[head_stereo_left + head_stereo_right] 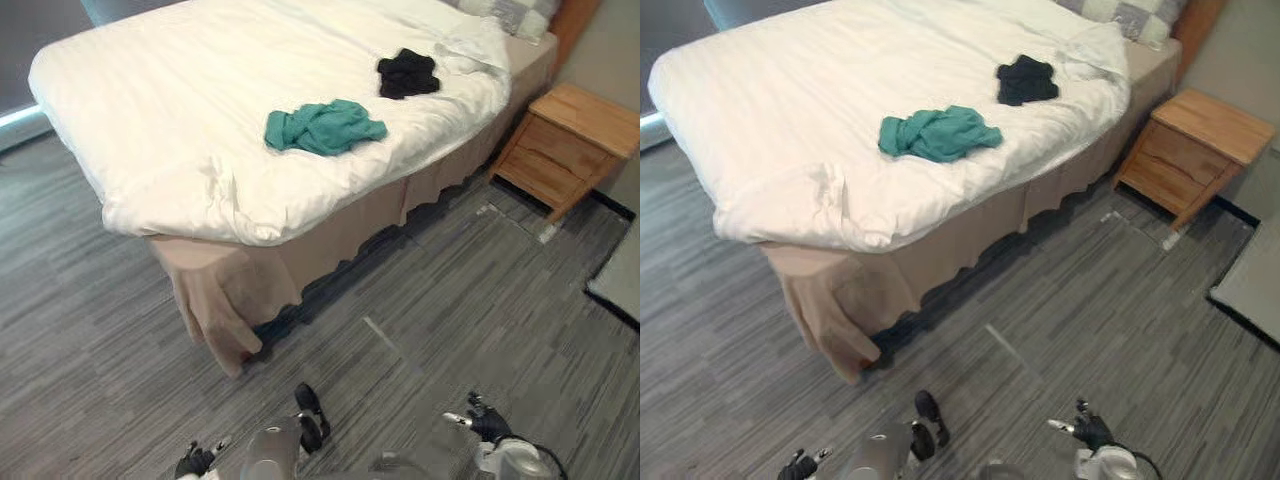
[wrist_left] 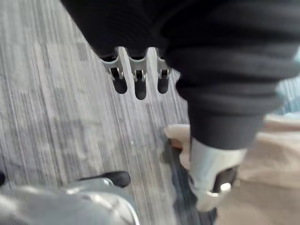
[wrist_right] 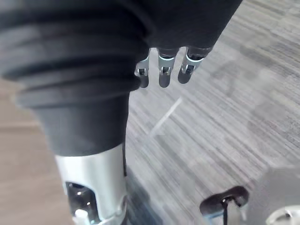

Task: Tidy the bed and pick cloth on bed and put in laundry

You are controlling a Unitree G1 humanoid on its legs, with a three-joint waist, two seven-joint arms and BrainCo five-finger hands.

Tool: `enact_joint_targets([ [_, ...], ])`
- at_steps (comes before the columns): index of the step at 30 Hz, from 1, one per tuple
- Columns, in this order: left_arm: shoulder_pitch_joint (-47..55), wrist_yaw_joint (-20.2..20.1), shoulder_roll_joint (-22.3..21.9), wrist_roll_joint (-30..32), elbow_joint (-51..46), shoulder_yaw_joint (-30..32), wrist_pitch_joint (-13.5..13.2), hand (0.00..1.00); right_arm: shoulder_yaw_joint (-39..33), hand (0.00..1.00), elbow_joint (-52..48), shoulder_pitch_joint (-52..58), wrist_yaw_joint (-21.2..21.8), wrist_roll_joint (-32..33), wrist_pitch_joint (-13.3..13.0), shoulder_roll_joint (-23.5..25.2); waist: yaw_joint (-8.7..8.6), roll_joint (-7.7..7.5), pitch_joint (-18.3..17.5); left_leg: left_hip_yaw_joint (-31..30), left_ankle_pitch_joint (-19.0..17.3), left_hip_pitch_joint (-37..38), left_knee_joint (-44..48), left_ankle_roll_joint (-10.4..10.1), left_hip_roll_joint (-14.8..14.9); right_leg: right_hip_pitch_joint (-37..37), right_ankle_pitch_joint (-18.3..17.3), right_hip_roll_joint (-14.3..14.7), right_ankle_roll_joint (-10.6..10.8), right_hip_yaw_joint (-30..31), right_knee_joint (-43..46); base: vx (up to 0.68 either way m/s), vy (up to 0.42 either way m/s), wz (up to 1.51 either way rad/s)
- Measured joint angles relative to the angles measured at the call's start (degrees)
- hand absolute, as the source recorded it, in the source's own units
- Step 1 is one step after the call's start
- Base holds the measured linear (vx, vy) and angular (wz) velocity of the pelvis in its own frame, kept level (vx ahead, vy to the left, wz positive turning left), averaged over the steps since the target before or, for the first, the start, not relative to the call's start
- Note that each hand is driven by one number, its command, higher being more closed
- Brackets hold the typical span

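A teal cloth [image 1: 325,127] lies crumpled on the bed [image 1: 170,110], close to the near side edge and roughly midway along it. A black cloth [image 1: 407,73] lies apart from it, further toward the head end and near the pillow [image 1: 520,15] — both are loose on the white duvet [image 1: 200,190], with nothing touching them. The duvet is rumpled at the near foot corner, where a beige skirt [image 1: 215,300] hangs to the grey floor [image 1: 450,300]. A wooden nightstand [image 1: 565,145] stands just beside the head end.

The left hand [image 1: 195,461] and right hand [image 1: 488,422] hang low over the floor, well apart from the bed. In the wrist views the left fingers [image 2: 140,86] and the right fingers [image 3: 161,75] are straight and relaxed (thumbs set apart) — both hands are released and grasp nothing.
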Motion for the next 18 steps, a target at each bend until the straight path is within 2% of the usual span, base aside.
enact_joint_targets([
  [2,-1.1,0.0,1.5,0.0,-0.2,0.2,-0.5,0.0,0.2,0.0,0.1,1.1,-1.2,1.8,0.2,1.8,-0.04,-2.23,-0.2,-6.9,-1.4,0.9,-0.1,-2.8,0.5,-2.7,8.8,-1.4,2.0,8.2,-15.3,0.46,-0.316,1.49],
  [3,-1.2,-0.1,1.9,0.0,-0.3,0.5,-0.8,0.0,0.2,0.0,0.4,1.3,-1.4,2.2,0.5,2.3,0.08,-2.84,-0.2,-8.5,-2.1,1.0,0.4,-3.7,0.6,-3.6,10.5,-1.9,2.4,10.2,-16.7,0.46,-0.392,1.45],
  [4,-0.7,-0.1,2.3,-0.1,-0.1,1.2,-0.9,0.0,0.7,0.0,1.1,1.3,-1.8,3.3,0.9,3.0,0.43,-3.73,-0.1,-11.6,-3.5,1.9,1.3,-5.6,1.2,-3.9,13.3,-2.1,2.3,14.1,-18.3,0.37,-0.34,1.17],
  [5,-0.2,-0.2,2.4,-0.1,-0.3,1.7,-1.0,0.0,1.2,0.0,1.1,1.9,-2.0,3.5,1.2,3.4,0.48,-4.18,-0.2,-12.8,-4.3,1.9,2.1,-6.6,1.5,-3.7,14.8,-2.1,1.8,15.6,-18.2,0.49,-0.462,1.63],
  [6,1.9,-0.3,2.6,-0.8,-1.2,3.9,-1.4,0.0,3.0,0.0,1.1,3.2,-2.1,4.3,1.9,4.2,0.59,-6.0,-1.1,-15.7,-7.1,3.0,4.2,-9.5,2.0,-2.7,19.0,-2.2,0.0,17.6,-16.0,0.5,-0.536,1.35],
  [7,3.4,-0.3,3.3,-1.1,-1.9,5.5,-1.3,0.0,3.4,0.0,1.1,3.9,-2.0,5.5,2.5,5.1,0.72,-8.15,-2.3,-16.4,-8.6,3.2,5.0,-11.0,1.7,-2.1,22.9,-2.9,-0.9,18.0,-15.1,0.52,-0.572,1.22],
  [8,4.5,-0.2,3.6,-1.7,-1.7,7.2,-1.2,0.0,3.7,0.0,1.4,4.3,-1.9,6.2,3.2,5.4,1.96,-9.26,-3.1,-16.3,-10.3,3.8,6.1,-12.8,2.0,-0.9,18.4,-3.2,0.1,17.0,-14.8,0.47,-0.539,0.4],
  [9,5.1,0.0,1.4,-3.1,-1.1,8.4,-0.7,0.0,4.2,0.0,1.5,2.4,-1.7,6.5,4.3,4.0,3.26,-5.4,-3.3,-15.3,-11.0,3.2,7.8,-14.2,6.4,0.1,18.7,0.6,-1.3,15.2,-15.8,0.31,-0.352,0.24],
  [10,5.4,-0.2,0.7,-3.4,-1.0,8.2,-0.5,0.0,4.4,0.0,1.2,1.7,-1.5,6.6,4.5,3.5,3.05,-5.06,-3.7,-14.3,-10.5,2.5,7.8,-14.8,7.4,0.7,18.0,1.3,-2.3,14.0,-16.8,0.31,-0.358,0.43],
  [11,5.2,0.0,-1.1,-3.6,-0.6,7.7,0.1,0.0,4.3,0.0,1.0,0.3,-1.2,6.6,5.0,1.7,2.66,-2.67,-3.4,-12.6,-9.3,2.5,6.7,-15.6,9.5,1.1,17.5,2.7,-3.1,11.7,-17.3,0.21,-0.242,0.7],
  [12,4.9,0.0,-2.1,-3.6,-0.5,7.7,0.4,0.0,4.3,0.0,1.2,-0.7,-1.2,6.6,5.4,0.7,2.64,-1.81,-3.2,-11.1,-7.6,2.6,5.2,-16.4,10.2,1.1,16.9,2.9,-4.0,10.6,-17.3,0.25,-0.326,0.8],
  [13,4.8,0.2,-3.4,-3.0,-0.5,7.7,0.9,0.0,4.1,0.0,1.2,-1.2,-1.2,6.7,6.2,-0.5,2.58,-1.15,-3.2,-7.7,-3.9,2.9,2.6,-16.3,10.3,1.3,16.4,2.8,-4.9,9.1,-17.3,0.21,-0.264,0.67],
  [15,5.0,1.7,-3.8,-2.1,-0.5,7.7,1.6,0.0,2.0,0.0,1.7,-0.8,-1.3,7.2,7.1,-0.6,2.04,-1.26,-2.9,-3.7,0.4,4.9,-1.0,-14.9,10.1,3.1,15.6,2.6,-6.1,7.1,-17.5,0.15,-0.197,0.58],
  [16,5.0,3.1,-3.8,-2.1,-0.5,7.9,1.6,0.0,0.8,0.0,1.7,0.0,-1.5,7.8,7.6,-0.6,1.79,-0.8,-3.1,-1.7,2.7,6.2,-3.4,-14.8,9.9,4.4,15.3,2.6,-6.4,5.8,-18.1,0.06,-0.1,0.4],
  [18,4.8,4.6,-3.7,-1.8,-0.6,9.6,1.1,0.0,-1.0,0.0,1.6,0.4,-1.8,7.9,8.2,-0.8,0.65,-0.67,-3.2,-0.6,3.6,6.7,-4.7,-14.6,9.7,5.6,15.2,2.6,-6.3,4.5,-19.7,0.03,-0.057,0.39],
])
